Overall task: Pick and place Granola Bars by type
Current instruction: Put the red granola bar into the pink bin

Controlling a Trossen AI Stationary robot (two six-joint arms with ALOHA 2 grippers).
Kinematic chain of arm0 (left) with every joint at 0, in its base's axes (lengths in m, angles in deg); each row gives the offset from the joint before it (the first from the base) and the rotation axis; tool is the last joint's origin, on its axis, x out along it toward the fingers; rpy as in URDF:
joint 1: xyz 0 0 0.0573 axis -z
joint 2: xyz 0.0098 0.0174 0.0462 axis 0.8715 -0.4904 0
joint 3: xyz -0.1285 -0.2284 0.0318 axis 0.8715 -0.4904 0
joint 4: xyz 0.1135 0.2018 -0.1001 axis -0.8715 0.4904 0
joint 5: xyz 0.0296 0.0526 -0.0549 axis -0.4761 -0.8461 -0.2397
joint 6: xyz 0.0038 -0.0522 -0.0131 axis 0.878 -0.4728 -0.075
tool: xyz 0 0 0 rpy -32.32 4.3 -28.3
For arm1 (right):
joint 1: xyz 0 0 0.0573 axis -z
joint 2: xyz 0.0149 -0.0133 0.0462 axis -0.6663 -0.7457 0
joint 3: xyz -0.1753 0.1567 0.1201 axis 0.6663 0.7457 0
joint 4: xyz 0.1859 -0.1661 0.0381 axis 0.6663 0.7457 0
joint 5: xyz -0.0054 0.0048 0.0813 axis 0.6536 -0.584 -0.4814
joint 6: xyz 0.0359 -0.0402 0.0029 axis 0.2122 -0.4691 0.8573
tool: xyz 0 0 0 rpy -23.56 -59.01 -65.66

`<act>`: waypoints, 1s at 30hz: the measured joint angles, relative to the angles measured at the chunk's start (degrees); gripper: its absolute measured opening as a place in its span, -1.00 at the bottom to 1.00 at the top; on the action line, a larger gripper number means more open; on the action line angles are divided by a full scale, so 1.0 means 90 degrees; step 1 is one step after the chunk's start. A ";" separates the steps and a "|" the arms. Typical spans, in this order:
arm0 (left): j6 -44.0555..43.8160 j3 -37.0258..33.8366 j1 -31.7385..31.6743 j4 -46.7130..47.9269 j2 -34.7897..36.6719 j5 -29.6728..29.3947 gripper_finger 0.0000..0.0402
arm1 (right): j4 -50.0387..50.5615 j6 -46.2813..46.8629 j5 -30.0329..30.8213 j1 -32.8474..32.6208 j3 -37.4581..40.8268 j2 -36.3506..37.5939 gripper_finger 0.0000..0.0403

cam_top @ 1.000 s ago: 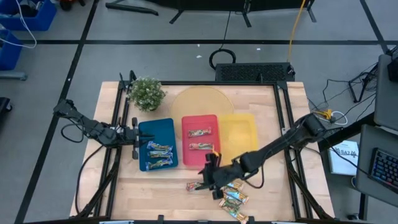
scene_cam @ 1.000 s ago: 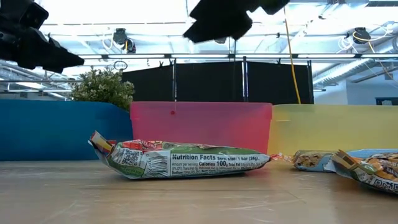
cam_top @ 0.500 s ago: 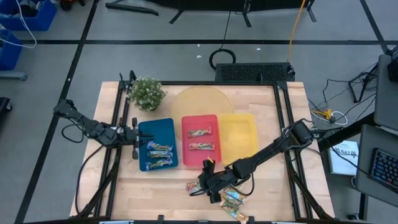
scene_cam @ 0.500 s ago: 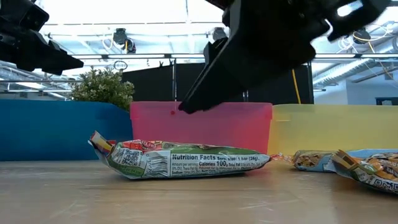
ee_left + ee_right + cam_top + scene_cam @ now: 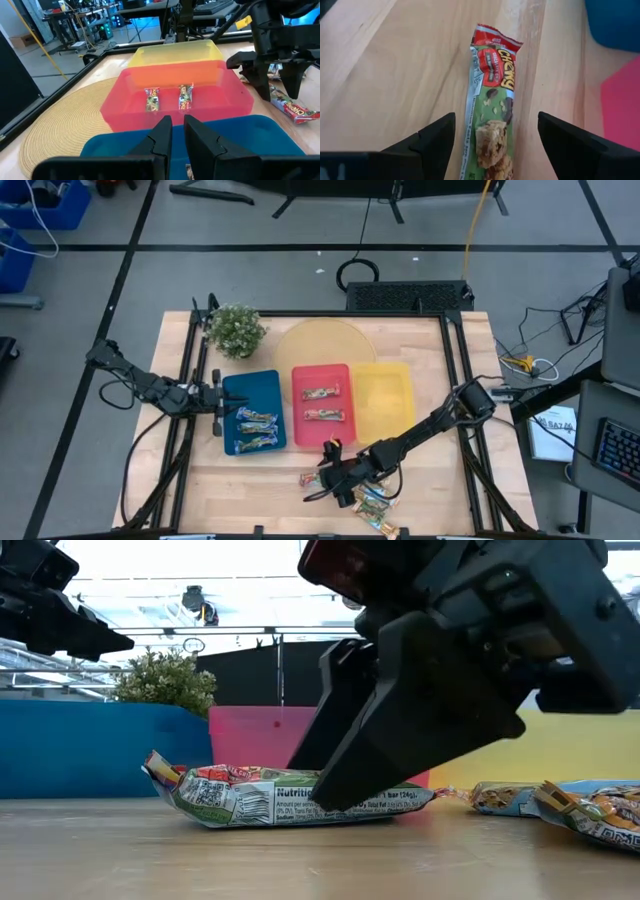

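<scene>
One red-green bar [image 5: 492, 125], end cut off, between right gripper's [image 5: 495, 142] spread fingers; left gripper [image 5: 177, 131] together.

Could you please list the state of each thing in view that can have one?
Right end effector: open, straddling the red-green bar.
Red-green bar: flat on the table, ungrasped.
Left end effector: shut, above the blue tray.
Blue tray: holds bars.
Red tray: holds two bars.
Yellow tray: empty.

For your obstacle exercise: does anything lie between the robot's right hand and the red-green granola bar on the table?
Nothing visible does. The right hand hangs open straight over the red-green granola bar, one finger on each side, with other bars lying close by.
</scene>
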 joint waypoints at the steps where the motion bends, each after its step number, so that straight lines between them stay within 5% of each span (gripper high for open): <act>1: 0.0000 0.0000 -0.0002 0.0001 -0.0002 0.0000 -0.71 | 0.0003 -0.0042 -0.0001 0.0000 0.0001 -0.0033 0.34; 12: 0.0002 0.0000 0.0000 0.0004 -0.0002 0.0000 -0.71 | 0.0069 -0.0179 0.0329 -0.0171 0.0033 -0.0052 0.28; 22: 0.0002 0.0000 -0.0002 0.0000 0.0000 0.0000 -0.71 | 0.0269 0.0324 -0.0078 -0.0153 0.0029 -0.0049 0.27; 30: 0.0002 0.0000 -0.0001 -0.0001 -0.0002 -0.0001 -0.71 | -0.0007 0.0292 -0.0596 -0.0172 0.0032 -0.0134 0.00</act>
